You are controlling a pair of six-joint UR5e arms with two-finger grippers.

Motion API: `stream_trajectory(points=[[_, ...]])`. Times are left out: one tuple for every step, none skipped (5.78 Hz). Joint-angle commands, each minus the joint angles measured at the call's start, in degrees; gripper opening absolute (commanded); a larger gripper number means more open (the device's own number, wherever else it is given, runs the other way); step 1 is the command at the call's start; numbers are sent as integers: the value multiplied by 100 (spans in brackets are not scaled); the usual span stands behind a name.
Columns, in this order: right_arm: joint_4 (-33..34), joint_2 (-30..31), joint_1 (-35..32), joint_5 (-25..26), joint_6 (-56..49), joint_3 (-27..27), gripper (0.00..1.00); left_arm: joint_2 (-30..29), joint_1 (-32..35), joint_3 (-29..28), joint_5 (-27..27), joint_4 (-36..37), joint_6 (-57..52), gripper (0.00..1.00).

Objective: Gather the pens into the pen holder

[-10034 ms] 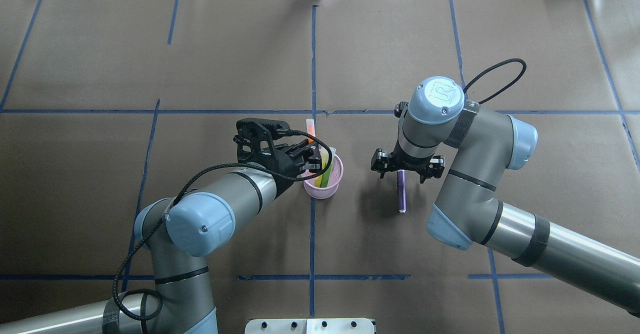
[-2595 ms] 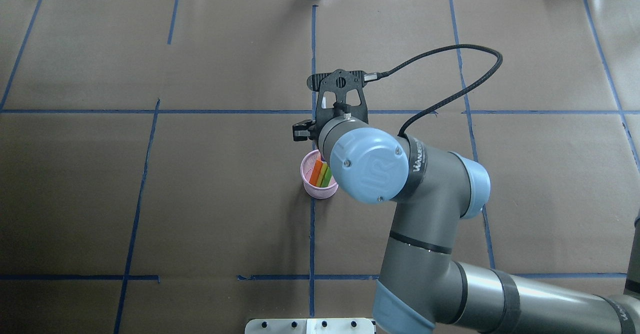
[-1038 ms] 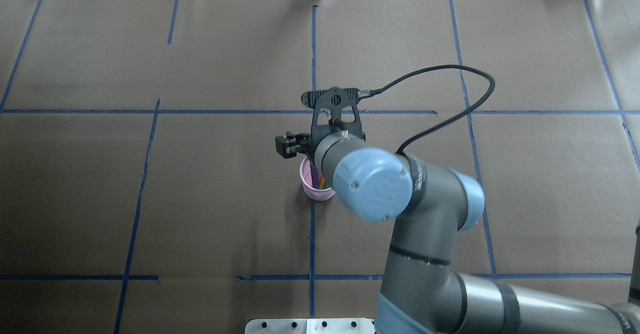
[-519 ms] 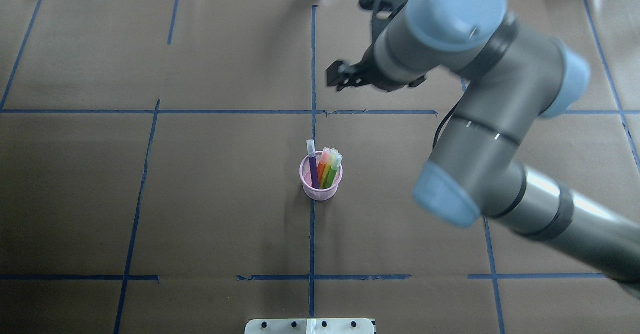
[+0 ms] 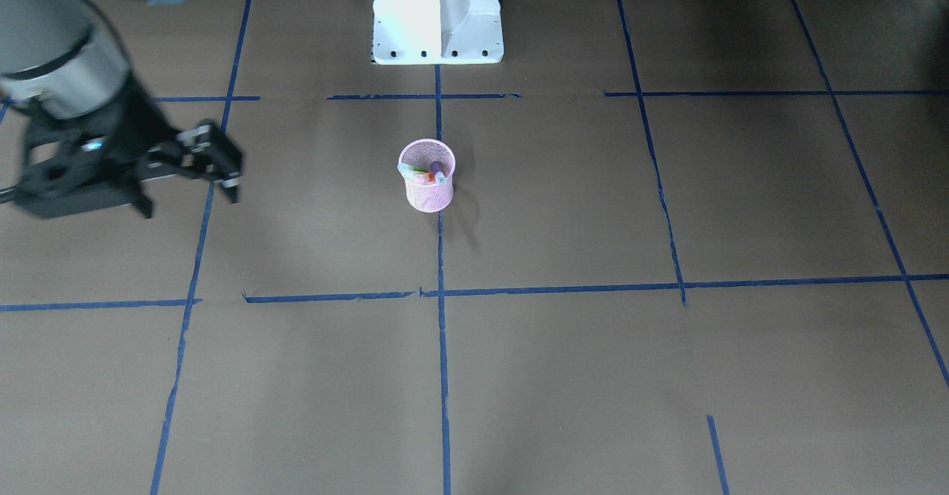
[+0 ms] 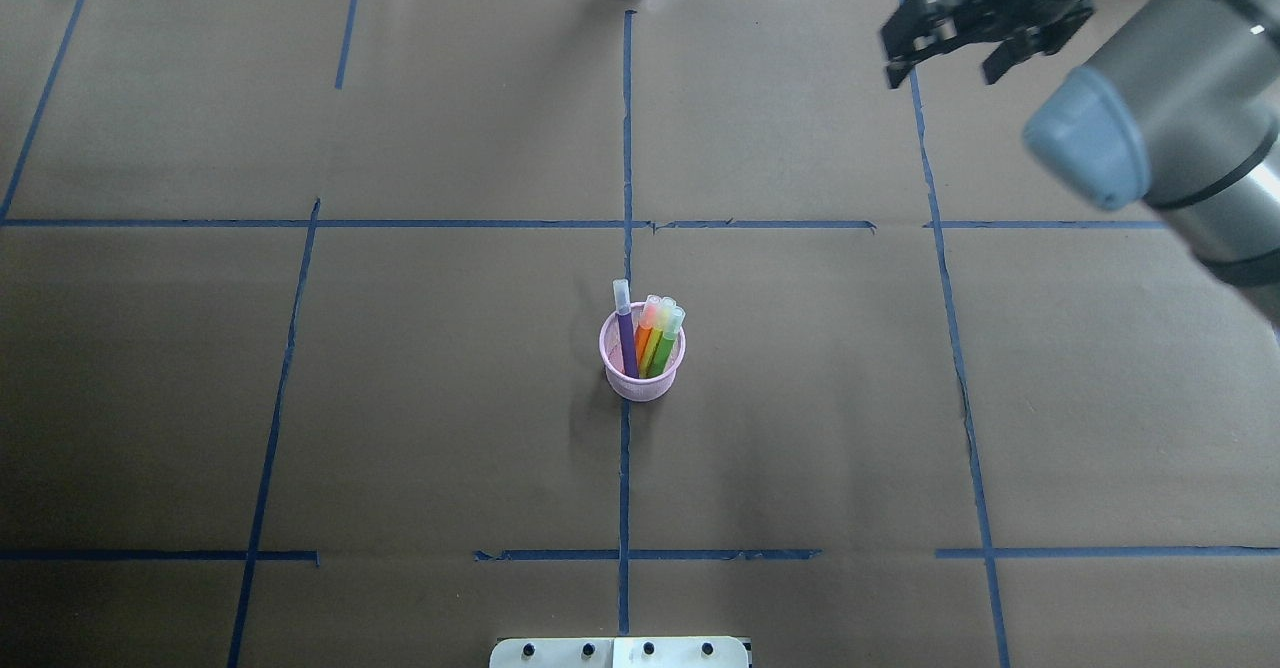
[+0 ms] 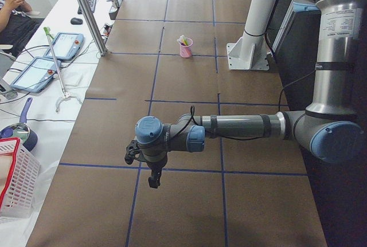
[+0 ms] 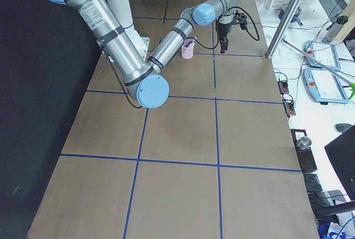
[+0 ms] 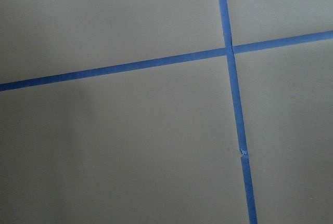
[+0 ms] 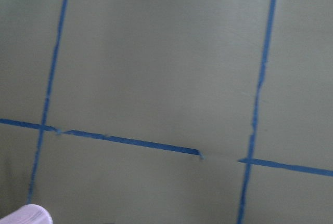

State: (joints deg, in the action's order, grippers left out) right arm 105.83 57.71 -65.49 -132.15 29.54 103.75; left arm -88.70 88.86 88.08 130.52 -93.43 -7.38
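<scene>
Pink pen holder [image 6: 640, 388] w/ pens [image 6: 646, 343] in; right claw [image 6: 940, 60] wide, empty, well apart; left claw [image 7: 152, 173] can't tell.

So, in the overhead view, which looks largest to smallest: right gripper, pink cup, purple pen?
1. right gripper, but it is raised nearer the camera, so its true rank is unsure.
2. pink cup.
3. purple pen, thin, partly inside the cup.

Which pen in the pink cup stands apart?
The purple marker pen, leftmost in the pink wire-mesh cup, overhead view; the orange pen and green pen bunch together rightward.
</scene>
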Motion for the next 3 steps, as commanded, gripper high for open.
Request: stream_trajectory(points=[[43, 783, -1189, -417, -2380, -686, 100, 2, 0, -19, 0, 0, 0, 100], [34, 1047, -1568, -408, -3479, -1186, 100, 11, 0, -10, 9, 9, -9, 100], [8, 1372, -2007, -347, -4412, -1513, 100, 11, 0, -19, 9, 9, -9, 100]])
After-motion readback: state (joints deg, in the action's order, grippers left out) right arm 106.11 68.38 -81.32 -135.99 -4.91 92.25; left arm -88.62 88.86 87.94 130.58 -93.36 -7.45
